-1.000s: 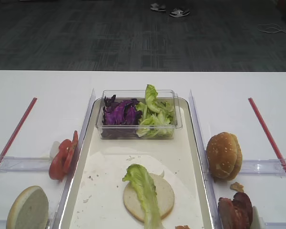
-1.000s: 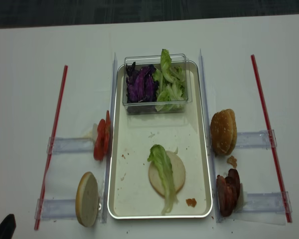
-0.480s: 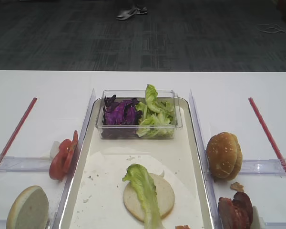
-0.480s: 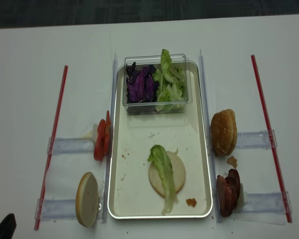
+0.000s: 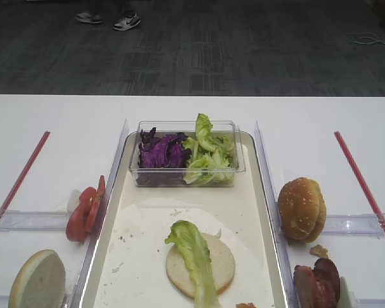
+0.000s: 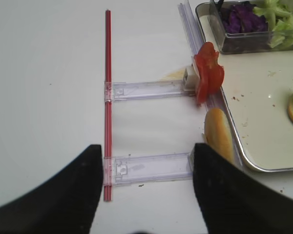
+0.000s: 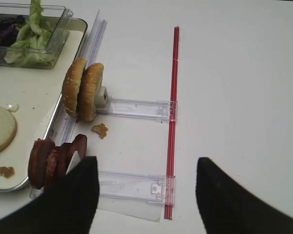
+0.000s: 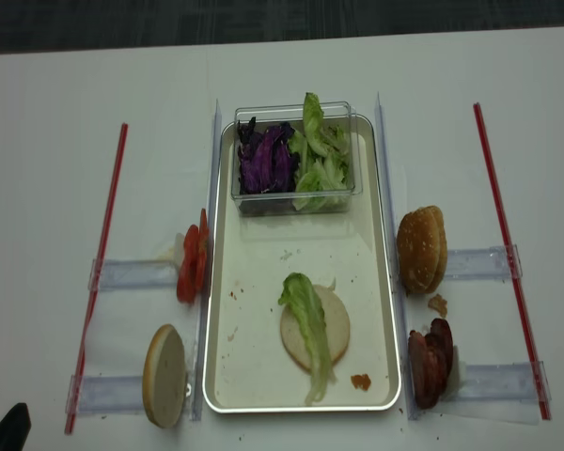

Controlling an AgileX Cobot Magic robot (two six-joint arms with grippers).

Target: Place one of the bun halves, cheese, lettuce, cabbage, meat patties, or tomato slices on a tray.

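Observation:
The tray lies lengthwise in the middle of the table. On it a bun half lies cut face up, with the lettuce draped across it. Left of the tray stand the tomato slices and another bun half, both on edge. On the right stand sesame bun halves and the meat patties. The cabbage fills part of a clear tub. The cheese is out of view. My left gripper hovers open over a clear rail. My right gripper is open beside the patties.
The clear tub with cabbage and bunched green leaves sits on the tray's far end. Red strips and clear plastic rails lie on both sides. A crumb lies on the tray's near corner.
Nothing on the table has moved and both grippers stay put. Only a pair of shoes on the far floor has shifted to the left.

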